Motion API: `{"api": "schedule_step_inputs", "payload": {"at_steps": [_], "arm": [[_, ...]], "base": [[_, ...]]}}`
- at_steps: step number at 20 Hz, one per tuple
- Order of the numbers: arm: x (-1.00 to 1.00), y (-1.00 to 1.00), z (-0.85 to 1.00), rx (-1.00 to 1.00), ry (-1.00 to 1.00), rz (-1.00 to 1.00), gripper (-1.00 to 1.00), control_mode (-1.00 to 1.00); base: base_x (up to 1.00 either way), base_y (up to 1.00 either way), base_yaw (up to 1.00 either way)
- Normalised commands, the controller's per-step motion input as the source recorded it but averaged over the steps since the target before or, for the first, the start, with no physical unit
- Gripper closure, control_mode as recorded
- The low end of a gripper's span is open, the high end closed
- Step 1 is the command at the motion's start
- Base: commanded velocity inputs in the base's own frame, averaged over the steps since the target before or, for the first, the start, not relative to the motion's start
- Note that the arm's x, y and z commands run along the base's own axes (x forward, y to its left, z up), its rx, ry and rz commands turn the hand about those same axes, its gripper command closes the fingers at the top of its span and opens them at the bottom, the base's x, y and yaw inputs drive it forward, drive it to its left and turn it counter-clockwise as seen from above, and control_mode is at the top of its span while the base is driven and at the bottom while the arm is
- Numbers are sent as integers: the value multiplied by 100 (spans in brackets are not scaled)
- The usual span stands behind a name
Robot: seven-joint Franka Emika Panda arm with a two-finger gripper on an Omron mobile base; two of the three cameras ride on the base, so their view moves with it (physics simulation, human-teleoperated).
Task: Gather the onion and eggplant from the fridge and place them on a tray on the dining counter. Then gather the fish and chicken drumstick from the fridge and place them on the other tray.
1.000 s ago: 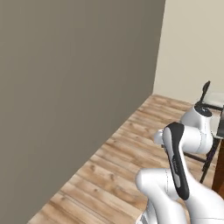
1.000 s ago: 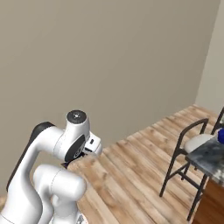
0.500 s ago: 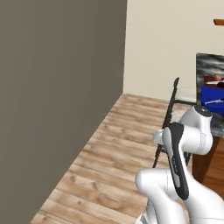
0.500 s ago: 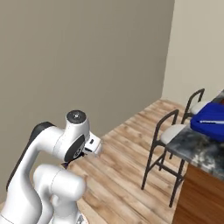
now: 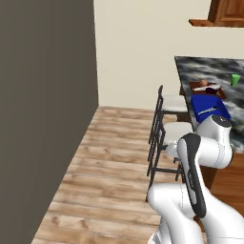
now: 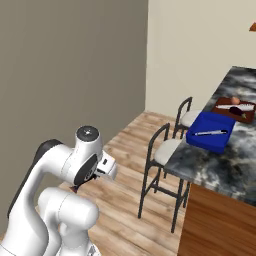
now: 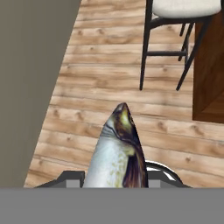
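Note:
A silvery fish with a dark back sticks out head-first from my gripper, which is shut on it; the fingertips show on either side of the fish's body. On the dark marble dining counter lies a brown tray carrying the onion and the dark eggplant. The same brown tray and onion appear in the left base view. Nearer me sits a blue tray, with a slim pale thing in it, too small to name. The chicken drumstick and the fridge are out of view.
Two black metal stools with pale seats stand against the counter's side. A green cup stands further back on the counter. A tall grey wall runs along the left, with wooden floor between it and the stools.
The whole picture has swung: the base has turned, bringing the counter, trays and stools into view. The fish stays in the gripper.

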Motion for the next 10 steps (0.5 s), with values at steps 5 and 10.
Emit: {"api": "schedule_step_inputs", "payload": {"at_steps": [5,10], "arm": [[0,0,0,0,0,0,100,100],[0,0,0,0,0,0,100,100]], "base": [[54,29,-37],[57,38,-38]]}}
